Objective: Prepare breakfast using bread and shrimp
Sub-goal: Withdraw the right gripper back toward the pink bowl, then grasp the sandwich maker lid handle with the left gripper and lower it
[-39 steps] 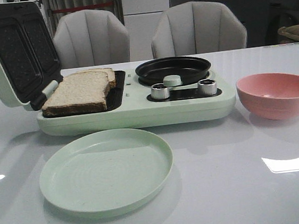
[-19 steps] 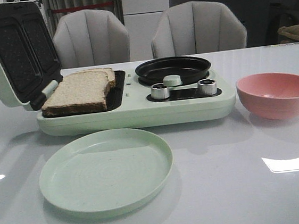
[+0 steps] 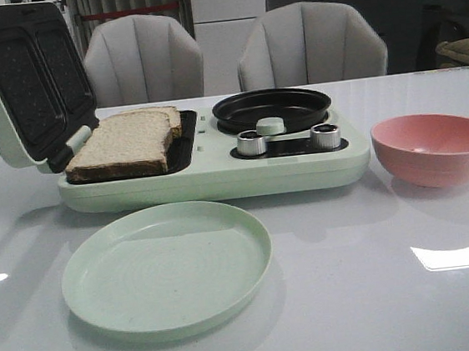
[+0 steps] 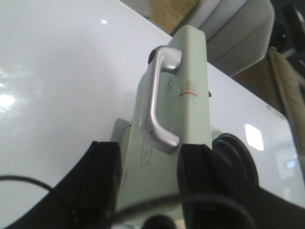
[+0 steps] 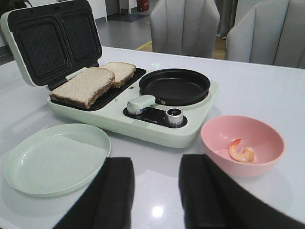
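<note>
Nothing on the table has moved since a second ago: both bread slices (image 3: 126,141) lie on the open grill, one shrimp (image 5: 242,152) in the pink bowl (image 3: 437,147) at right, both end effectors parted and empty, the left end effector (image 4: 148,183) risking a knock against the raised lid (image 4: 183,109), open tabletop (image 3: 381,294) nearer.

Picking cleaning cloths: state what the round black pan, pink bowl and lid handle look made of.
Round black pan: probably non-stick-coated metal, with a dull sheen. Pink bowl: matte plastic, apparently. Curved silver lid handle: satin metal or metal-look plastic, softly reflective.
</note>
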`<control>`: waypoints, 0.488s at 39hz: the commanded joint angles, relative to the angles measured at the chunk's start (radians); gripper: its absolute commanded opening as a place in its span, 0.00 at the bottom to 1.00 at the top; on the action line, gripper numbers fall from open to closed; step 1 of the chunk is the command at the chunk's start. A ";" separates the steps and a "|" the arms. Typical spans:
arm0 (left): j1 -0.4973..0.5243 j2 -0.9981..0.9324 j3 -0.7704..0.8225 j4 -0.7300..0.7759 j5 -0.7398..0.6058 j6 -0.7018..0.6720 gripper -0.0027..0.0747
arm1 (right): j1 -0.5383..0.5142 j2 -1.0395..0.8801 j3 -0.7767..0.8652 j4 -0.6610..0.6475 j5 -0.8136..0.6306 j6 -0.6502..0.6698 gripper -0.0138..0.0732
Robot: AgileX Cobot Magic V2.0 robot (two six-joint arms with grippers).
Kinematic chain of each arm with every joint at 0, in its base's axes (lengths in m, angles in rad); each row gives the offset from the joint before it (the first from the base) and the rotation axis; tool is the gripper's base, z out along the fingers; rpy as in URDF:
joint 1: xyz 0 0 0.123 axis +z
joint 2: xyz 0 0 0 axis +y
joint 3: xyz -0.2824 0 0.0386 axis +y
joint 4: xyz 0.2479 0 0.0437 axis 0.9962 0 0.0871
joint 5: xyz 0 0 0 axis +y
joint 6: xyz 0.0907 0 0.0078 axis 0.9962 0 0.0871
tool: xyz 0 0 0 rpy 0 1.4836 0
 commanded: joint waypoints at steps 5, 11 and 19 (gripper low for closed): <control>0.015 0.091 -0.060 -0.228 0.047 0.114 0.49 | -0.002 0.008 -0.027 0.003 -0.090 -0.002 0.57; 0.012 0.196 -0.110 -0.249 0.091 0.117 0.54 | -0.002 0.008 -0.027 0.003 -0.090 -0.002 0.57; -0.042 0.286 -0.184 -0.270 0.095 0.117 0.66 | -0.002 0.008 -0.027 0.003 -0.090 -0.002 0.57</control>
